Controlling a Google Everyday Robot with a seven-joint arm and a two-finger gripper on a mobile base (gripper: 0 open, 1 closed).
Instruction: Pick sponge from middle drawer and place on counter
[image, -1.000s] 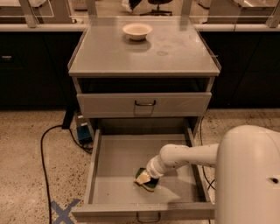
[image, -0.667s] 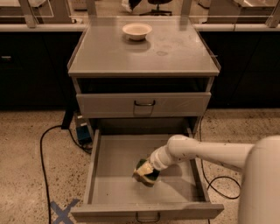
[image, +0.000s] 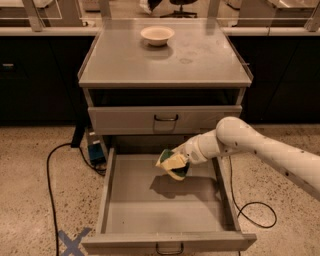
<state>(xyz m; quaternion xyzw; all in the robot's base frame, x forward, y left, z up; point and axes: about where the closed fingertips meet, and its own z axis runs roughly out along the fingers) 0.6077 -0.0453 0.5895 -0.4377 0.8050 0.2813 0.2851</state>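
One sponge (image: 171, 163) hangs above the floor of the middle drawer (image: 135, 210), pinched tight by the claw (image: 181, 159).

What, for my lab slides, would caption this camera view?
The gripper holds the sponge above the open middle drawer; counter with a bowl behind.

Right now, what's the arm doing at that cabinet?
The robot's gripper is shut on the sponge and holds it above the floor of the open middle drawer, where the sponge casts a shadow. The arm reaches in from the right. The sponge is not yet on the counter, where a bowl sits near the back.
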